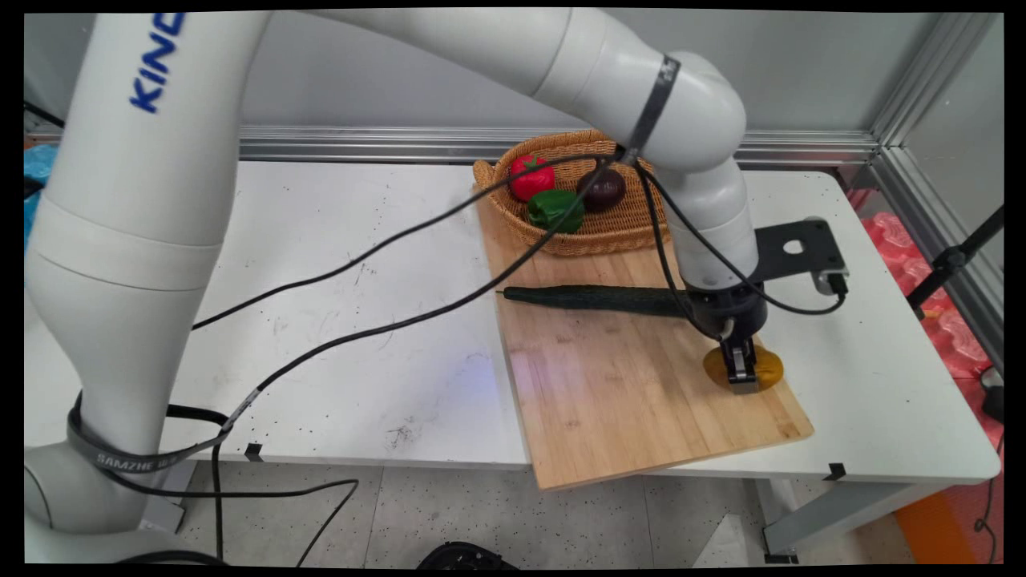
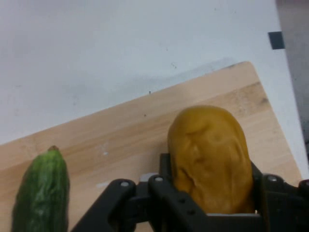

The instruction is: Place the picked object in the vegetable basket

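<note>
Our hand (image 1: 742,370) was down on the board (image 1: 633,385), its fingers closed around the potato (image 2: 210,157), which sat on the board near its outer edge. The cucumber (image 1: 597,297) lay just beside the hand on the same board. Farther off stood the basket (image 1: 609,232) with a tomato (image 1: 531,177), a pepper (image 1: 555,210) and an onion (image 1: 603,190). The table (image 1: 361,320) carried everything.
</note>
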You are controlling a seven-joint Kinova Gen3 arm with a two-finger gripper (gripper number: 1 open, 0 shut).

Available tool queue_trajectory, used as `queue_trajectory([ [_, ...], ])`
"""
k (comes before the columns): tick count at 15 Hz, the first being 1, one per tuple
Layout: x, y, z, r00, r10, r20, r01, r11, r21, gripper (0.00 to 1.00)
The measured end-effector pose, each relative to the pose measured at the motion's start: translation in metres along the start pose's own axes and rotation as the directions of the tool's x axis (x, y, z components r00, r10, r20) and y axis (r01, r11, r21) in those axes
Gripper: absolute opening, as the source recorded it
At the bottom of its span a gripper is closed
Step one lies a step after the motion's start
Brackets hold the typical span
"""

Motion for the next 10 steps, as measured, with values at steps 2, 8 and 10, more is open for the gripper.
queue_trajectory([
  [2, -0.001, 0.001, -0.019, 1.0, -0.003, -0.008, 0.003, 1.0, 0.002, 0.0],
  [8, -0.013, -0.002, -0.095, 0.997, -0.069, -0.035, 0.07, 0.997, 0.036, 0.0],
  [10, -0.022, -0.006, -0.12, 0.992, -0.119, -0.043, 0.121, 0.991, 0.058, 0.0],
])
